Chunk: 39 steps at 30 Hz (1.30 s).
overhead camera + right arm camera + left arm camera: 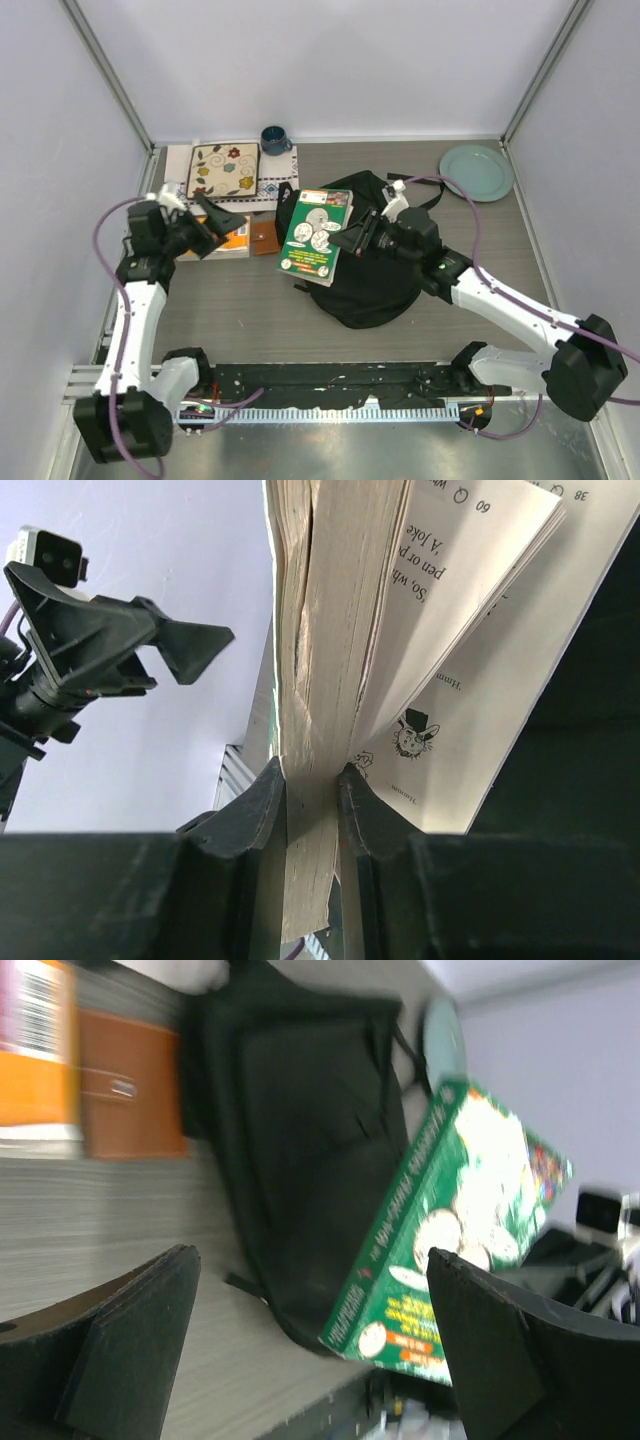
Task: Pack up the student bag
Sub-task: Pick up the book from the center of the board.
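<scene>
Right gripper [312, 800]: I clamp the green book [317, 236] by its page edge, tilted over the student bag [380, 285] lying on the table [250, 310]. Left gripper [310, 1290]: my jaws stand wide apart, holding nothing.

In the black right hand [352, 237], a green book [317, 235], its cover dotted with white roundels, its pages cream; beneath the hand the student bag [375, 290] is plain black. Past the hand, a tan-brown wallet [265, 238] and an orange book [232, 243] on the grey wood-grain worktop [250, 310].
</scene>
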Tool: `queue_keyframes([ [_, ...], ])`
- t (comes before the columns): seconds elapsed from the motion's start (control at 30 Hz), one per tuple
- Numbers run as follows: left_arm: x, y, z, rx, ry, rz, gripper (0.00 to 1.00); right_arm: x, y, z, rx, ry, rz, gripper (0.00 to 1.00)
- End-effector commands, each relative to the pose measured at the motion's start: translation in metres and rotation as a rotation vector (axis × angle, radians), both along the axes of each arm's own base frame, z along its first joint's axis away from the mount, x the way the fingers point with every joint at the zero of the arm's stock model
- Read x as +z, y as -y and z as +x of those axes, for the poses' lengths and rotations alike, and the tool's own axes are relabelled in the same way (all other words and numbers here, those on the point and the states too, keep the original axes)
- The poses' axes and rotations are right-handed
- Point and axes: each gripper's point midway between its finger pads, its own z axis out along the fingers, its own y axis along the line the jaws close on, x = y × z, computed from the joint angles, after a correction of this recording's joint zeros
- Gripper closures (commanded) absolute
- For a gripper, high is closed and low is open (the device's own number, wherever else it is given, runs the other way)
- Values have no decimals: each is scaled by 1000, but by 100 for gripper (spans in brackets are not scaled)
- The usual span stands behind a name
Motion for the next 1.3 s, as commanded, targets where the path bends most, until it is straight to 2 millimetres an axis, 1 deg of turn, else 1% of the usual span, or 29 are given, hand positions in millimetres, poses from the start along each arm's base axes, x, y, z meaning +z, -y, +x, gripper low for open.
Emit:
queue_keyframes([
  [0.0,33,77,9,-277,141,-20,1,43,14,-6,23,96,81,100],
  [0.03,43,88,13,-315,191,-19,1,48,19,-7,17,108,89,100],
  [0.07,47,108,5,-398,212,-33,0,49,20,-9,24,108,91,100],
  [0.1,46,117,7,-435,215,-38,0,49,20,-13,44,111,96,100],
  [0.13,58,126,6,-477,271,-48,0,53,22,-16,53,117,104,100],
  [0.17,64,141,-5,-567,299,-76,0,54,22,-18,67,120,108,100],
  [0.23,72,154,-5,-629,339,-100,0,60,24,-27,97,131,124,100],
  [0.3,76,167,-14,-709,359,-122,0,63,26,-30,106,140,132,100],
  [0.33,75,172,-13,-730,360,-133,0,66,26,-33,118,145,138,100],
  [0.4,76,181,-19,-777,365,-151,0,71,27,-37,132,158,149,100],
  [0.57,70,190,-18,-811,354,-189,0,78,28,-44,153,168,178,100],
  [0.6,68,191,-20,-820,352,-201,3,80,27,-45,159,179,189,100],
  [0.63,73,192,-22,-844,382,-213,5,82,27,-46,166,185,200,100],
  [0.67,72,194,-23,-849,360,-241,8,83,26,-49,179,187,211,100],
  [0.7,71,196,-23,-856,355,-255,14,84,25,-49,187,194,221,100],
  [0.73,75,197,-22,-863,379,-264,15,85,24,-49,192,195,224,100],
  [0.87,70,198,-18,-858,358,-273,13,87,23,-51,201,199,245,100],
  [0.97,66,198,-15,-847,345,-271,8,89,26,-50,187,208,244,100],
  [1.27,53,198,-12,-839,316,-245,9,89,30,-53,180,218,241,100],
])
